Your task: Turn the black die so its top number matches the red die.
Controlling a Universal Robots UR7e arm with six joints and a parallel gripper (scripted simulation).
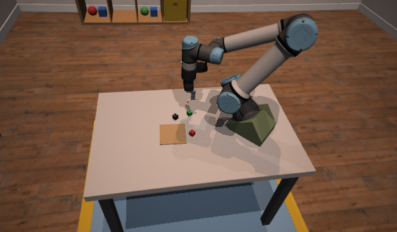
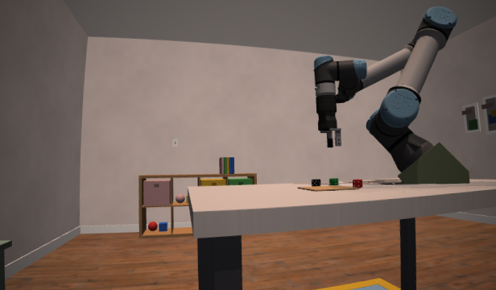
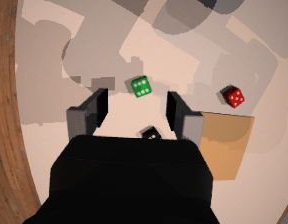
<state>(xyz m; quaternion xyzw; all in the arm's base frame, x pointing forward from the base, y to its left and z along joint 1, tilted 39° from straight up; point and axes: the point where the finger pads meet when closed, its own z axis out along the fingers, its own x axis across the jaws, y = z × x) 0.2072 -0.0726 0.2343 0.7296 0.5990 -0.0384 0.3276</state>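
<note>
The black die (image 1: 175,116) (image 2: 316,182) (image 3: 151,133) lies on the table just behind the brown mat (image 1: 173,134) (image 2: 326,188) (image 3: 224,145), not on it. In the wrist view it is half hidden under the gripper body. The red die (image 1: 192,133) (image 2: 357,183) (image 3: 233,96) lies on the table right of the mat. The green die (image 1: 189,113) (image 2: 333,181) (image 3: 140,86) lies right of the black one. My gripper (image 1: 193,95) (image 2: 333,139) (image 3: 137,101) is open and empty, hanging well above the table over the black and green dice.
The arm's green base (image 1: 253,124) (image 2: 433,167) stands on the table to the right of the dice. A shelf (image 1: 134,13) (image 2: 196,203) with boxes and balls stands by the far wall.
</note>
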